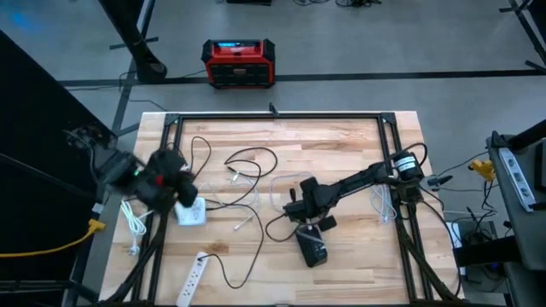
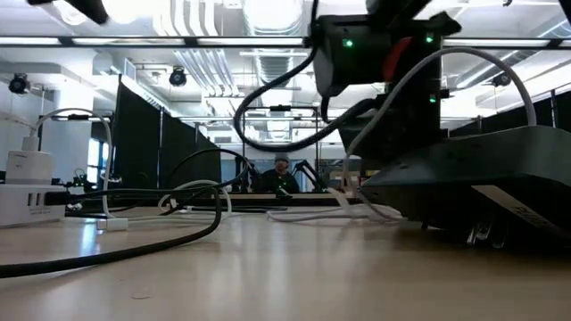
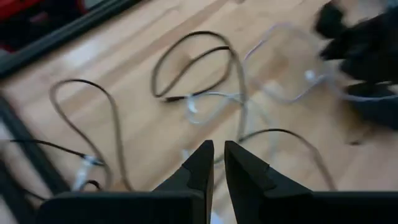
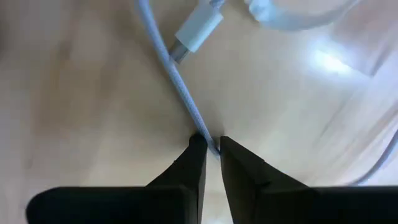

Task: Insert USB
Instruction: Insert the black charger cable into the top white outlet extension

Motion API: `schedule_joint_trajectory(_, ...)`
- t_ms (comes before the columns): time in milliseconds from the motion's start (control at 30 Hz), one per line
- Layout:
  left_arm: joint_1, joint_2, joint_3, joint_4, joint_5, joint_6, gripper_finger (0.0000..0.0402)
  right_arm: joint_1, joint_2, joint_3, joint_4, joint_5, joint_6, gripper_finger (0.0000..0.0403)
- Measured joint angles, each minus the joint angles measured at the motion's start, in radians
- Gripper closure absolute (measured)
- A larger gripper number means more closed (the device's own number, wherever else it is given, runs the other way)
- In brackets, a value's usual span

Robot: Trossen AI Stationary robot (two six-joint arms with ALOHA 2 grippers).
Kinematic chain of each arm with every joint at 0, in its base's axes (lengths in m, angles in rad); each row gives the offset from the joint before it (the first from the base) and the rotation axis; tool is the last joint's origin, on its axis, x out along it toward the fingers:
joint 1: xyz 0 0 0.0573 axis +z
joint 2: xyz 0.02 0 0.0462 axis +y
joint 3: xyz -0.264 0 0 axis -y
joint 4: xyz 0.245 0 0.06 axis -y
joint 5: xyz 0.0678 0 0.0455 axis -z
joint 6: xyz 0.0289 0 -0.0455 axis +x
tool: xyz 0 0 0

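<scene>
The wooden table (image 1: 341, 145) carries loose cables, with a white power strip (image 1: 193, 277) near its front edge and a white charger block (image 1: 191, 212) just beside the left gripper (image 1: 171, 183). That left gripper hangs over the table's left side with its two dark fingers (image 3: 200, 168) nearly pressed together and nothing between them; black cable loops (image 3: 186, 62) lie on the wood ahead of it.

The right arm reaches in toward the table's middle, its right gripper (image 4: 210, 144) down at the tabletop, with a dark device (image 1: 311, 247) lying just beside it toward the front edge. Its fingers pinch a thin white cable (image 4: 177, 84) between their tips. The cable is pale, finely braided and rounded, and it runs away from the fingertips across the wood past a white USB plug (image 4: 198, 32): a short, flat-sided white housing with a grey metal tip, lying on the table ahead of the fingers and tilted relative to them. More translucent white cable (image 4: 292, 18) curls just beyond the plug.
</scene>
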Motion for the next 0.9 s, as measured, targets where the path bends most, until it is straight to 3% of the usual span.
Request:
schedule_joint_trajectory(233,0.556,0.053,-0.04,0.04,0.32,0.439,0.0374,-0.08,-0.066,-0.045,0.09,0.002,-0.06,0.0376)
schedule_joint_trajectory(367,0.749,0.106,-0.078,0.061,0.341,0.588,0.0374,-0.094,-0.194,-0.078,0.243,0.007,-0.11,0.0374)
schedule_joint_trajectory(567,0.879,0.187,-0.133,0.089,0.375,0.692,0.0371,-0.091,-0.382,-0.148,0.389,-0.035,-0.122,0.0376)
schedule_joint_trajectory(900,0.917,0.268,-0.255,0.23,0.368,0.717,0.031,-0.091,-0.558,-0.288,0.495,-0.044,-0.067,0.0375)
